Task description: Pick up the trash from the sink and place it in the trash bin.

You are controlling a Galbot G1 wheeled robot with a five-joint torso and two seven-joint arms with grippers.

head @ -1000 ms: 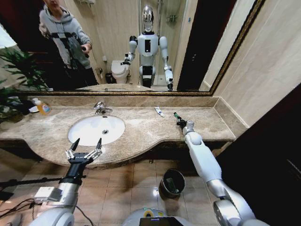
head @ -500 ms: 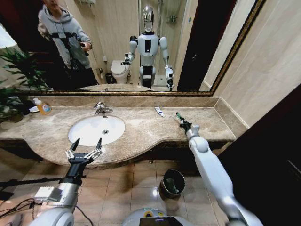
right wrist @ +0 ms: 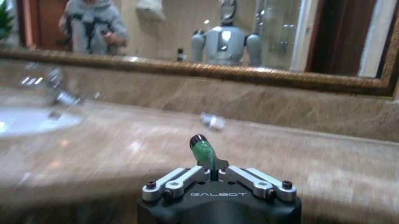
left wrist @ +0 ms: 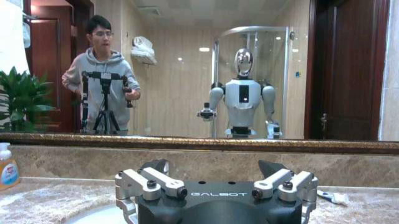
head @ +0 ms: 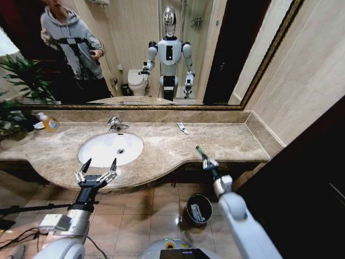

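Right gripper [head: 206, 162]: fingers clamped on a slim green item [right wrist: 203, 152], withdrawn from over the counter's far side to its front edge, now at about 12 o'clock above the trash bin [head: 197, 210] on the floor; release over the bin is judged near. Left gripper [head: 97, 174]: fingers spread, empty, idle at 6 o'clock of the sink [head: 110, 148].
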